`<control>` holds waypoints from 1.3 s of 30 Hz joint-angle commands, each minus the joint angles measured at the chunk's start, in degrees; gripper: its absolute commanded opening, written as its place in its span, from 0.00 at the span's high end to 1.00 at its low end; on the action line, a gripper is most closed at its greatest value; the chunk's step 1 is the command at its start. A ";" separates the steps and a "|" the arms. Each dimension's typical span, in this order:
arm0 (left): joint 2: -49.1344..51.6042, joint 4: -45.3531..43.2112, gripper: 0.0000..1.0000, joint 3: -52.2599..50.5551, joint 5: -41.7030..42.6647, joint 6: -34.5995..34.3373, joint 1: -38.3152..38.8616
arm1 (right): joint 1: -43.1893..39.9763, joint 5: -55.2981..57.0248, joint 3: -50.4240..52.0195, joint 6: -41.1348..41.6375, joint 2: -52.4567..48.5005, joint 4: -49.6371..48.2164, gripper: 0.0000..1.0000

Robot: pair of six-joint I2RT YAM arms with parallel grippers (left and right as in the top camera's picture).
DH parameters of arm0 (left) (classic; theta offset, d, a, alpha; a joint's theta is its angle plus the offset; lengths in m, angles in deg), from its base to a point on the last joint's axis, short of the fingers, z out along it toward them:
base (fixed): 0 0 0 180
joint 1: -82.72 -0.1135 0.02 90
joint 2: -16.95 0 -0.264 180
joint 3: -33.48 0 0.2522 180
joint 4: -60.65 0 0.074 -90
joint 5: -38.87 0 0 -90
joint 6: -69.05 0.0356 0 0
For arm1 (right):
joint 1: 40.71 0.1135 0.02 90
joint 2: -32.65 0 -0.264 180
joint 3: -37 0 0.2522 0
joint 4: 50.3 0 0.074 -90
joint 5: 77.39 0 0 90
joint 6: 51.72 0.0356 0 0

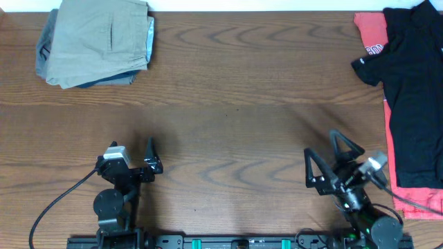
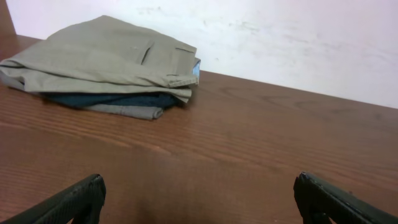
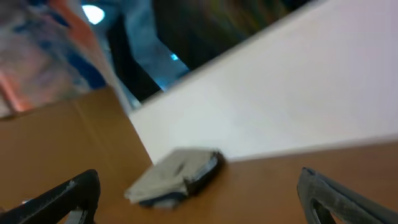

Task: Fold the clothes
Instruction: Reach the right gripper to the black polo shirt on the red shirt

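Left gripper point(image 1: 154, 158) and right gripper point(image 1: 320, 144) both gape empty; we should send the right to the black shirt point(image 1: 415, 104), pinching its edge only, leaving the red T-shirt point(image 1: 367, 29) beneath.

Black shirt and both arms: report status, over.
Left gripper, right gripper: jaws open, empty. Black shirt unfolded, far right, atop red-orange T-shirt. Folded trousers far left, no obstruction.

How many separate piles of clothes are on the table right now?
2. A folded stack topped by khaki trousers in the far left corner, and a black shirt lying over a red-orange T-shirt at the right edge. Other garments may hide underneath.
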 commanded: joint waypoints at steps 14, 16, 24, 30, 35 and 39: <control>0.07 2.12 0.02 -0.83 0.83 0.33 -0.09 | 0.33 16.61 -22.73 -29.07 -29.07 10.25 0.01; 0.07 2.12 0.02 -0.83 0.83 0.33 -0.09 | 0.33 22.23 -28.81 -29.44 -36.63 13.97 0.01; 0.07 2.12 0.02 -0.83 0.83 0.33 -0.09 | -0.92 40.33 -59.01 -35.85 -66.77 34.67 0.01; 0.07 2.12 0.02 -0.83 0.83 0.33 -0.09 | -7.63 44.41 -81.07 -36.09 -87.19 54.53 0.01; 0.07 2.12 0.02 -0.83 0.83 0.33 -0.09 | -11.32 43.63 -87.84 -36.06 -95.34 61.05 0.01; 0.07 2.12 0.02 -0.83 0.83 0.33 -0.09 | -13.79 43.52 -87.84 -36.11 -99.30 59.71 0.01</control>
